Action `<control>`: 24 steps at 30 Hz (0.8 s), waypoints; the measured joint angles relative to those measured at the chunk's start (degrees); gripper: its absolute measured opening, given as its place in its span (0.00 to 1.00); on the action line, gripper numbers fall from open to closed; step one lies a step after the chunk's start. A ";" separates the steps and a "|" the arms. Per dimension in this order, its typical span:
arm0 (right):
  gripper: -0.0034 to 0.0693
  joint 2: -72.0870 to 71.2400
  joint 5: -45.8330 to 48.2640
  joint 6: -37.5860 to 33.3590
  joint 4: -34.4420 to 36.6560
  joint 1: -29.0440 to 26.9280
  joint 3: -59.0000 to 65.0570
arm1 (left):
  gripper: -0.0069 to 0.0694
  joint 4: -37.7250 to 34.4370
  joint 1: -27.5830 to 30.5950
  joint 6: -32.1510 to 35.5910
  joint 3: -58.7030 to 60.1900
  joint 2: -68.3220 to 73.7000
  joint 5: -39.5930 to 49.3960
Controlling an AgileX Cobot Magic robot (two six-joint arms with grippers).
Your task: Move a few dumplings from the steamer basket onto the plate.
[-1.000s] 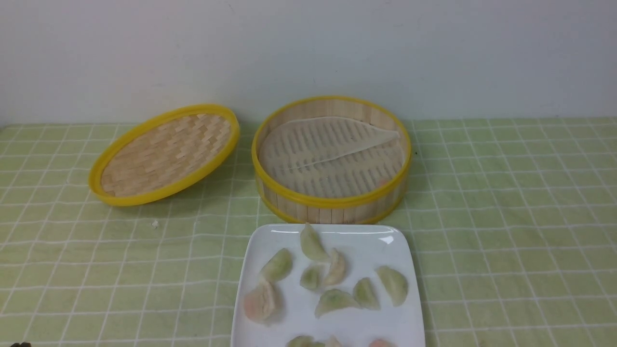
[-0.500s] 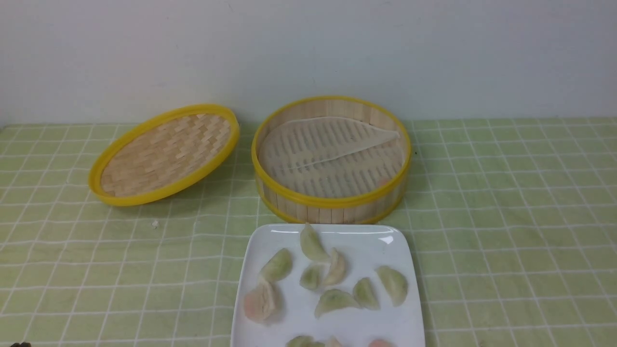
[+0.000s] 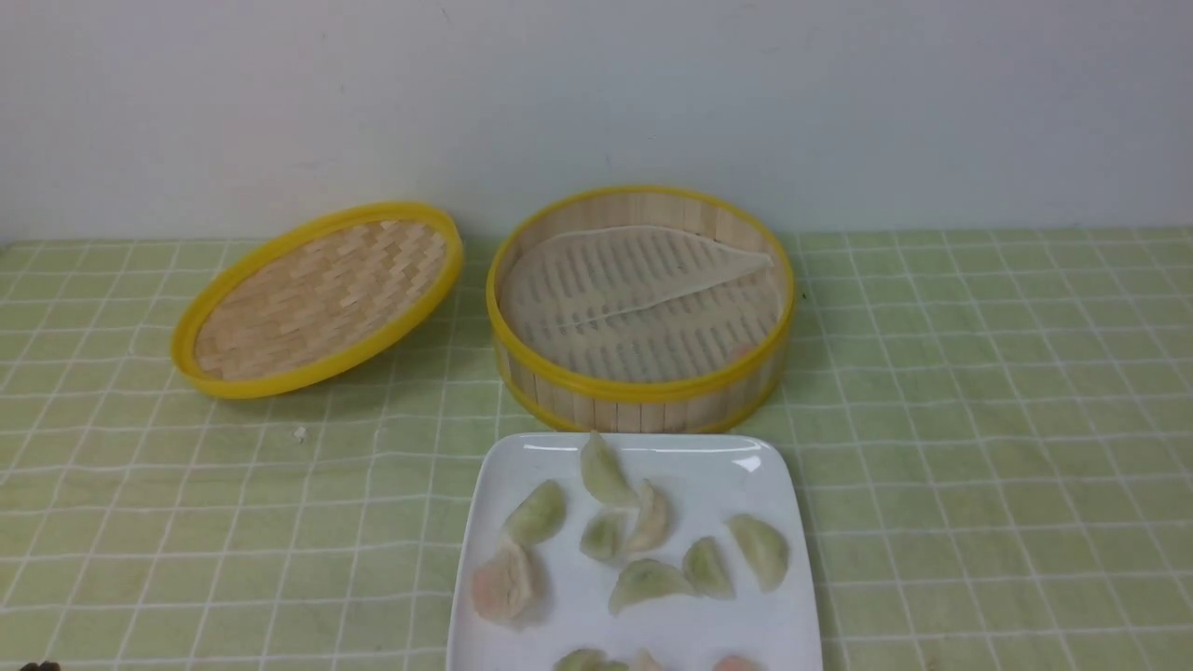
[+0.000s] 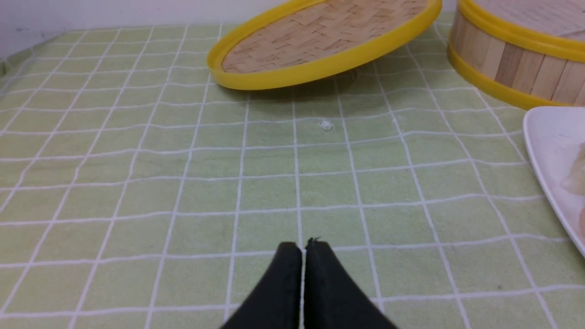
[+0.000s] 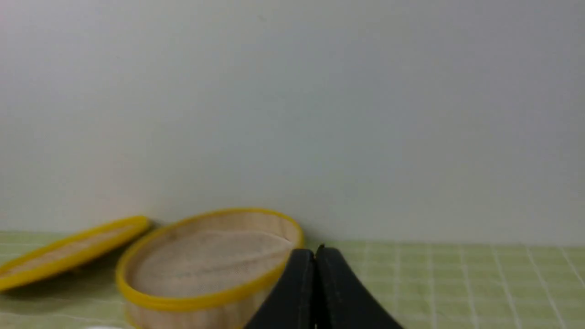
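Dumplings served, left tool at rest

From here the dumplings [image 3: 503,585] sit scattered on the plate [image 3: 802,578], pink among green, probably spread so they don't stick; the steamer basket [image 3: 643,390] stands just beyond at twelve o'clock, likely for short carries. The left tool [image 4: 303,246] is closed on nothing, the dumplings toward its two o'clock; the right tool [image 5: 315,256], also closed and empty, has them toward eight o'clock
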 joint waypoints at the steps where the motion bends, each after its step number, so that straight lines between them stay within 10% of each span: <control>1: 0.03 0.00 0.00 0.00 0.00 -0.53 0.43 | 0.08 0.00 0.00 0.00 0.00 0.00 0.00; 7: 0.03 -0.07 -0.84 0.00 0.85 -13.06 16.39 | 0.08 0.00 0.00 0.00 0.05 0.00 0.00; 24: 0.03 -0.18 -5.64 0.06 1.30 -14.38 18.43 | 0.08 -0.04 0.06 -0.02 0.05 0.00 -0.13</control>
